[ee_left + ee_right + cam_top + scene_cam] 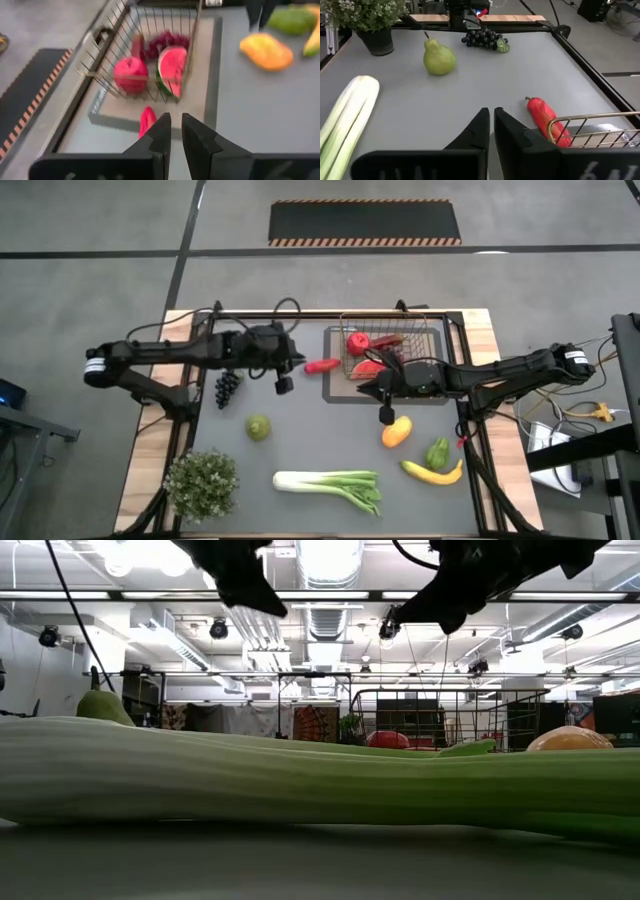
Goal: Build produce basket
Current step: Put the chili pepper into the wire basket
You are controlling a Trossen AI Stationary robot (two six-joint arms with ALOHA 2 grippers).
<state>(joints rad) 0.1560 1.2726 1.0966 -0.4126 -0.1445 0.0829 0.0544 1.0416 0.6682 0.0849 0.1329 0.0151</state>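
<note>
Right of centre, the rectangular wire-mesh basket (392, 348) stood at the table's back edge holding 1 red apple (357, 342) and 1 watermelon slice (368, 367); 1 red chilli (321, 366) lay just outside. Both the left gripper (173, 131) and the right gripper (491, 125) were pressed together, empty.

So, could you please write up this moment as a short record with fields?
basket: gold-coloured wire-mesh basket on a grey tray
inside: round red apple, red watermelon slice
outside: red chilli pepper, purple grapes, green pear, orange mango, long leek
left gripper: shut, empty
right gripper: shut, empty
</note>
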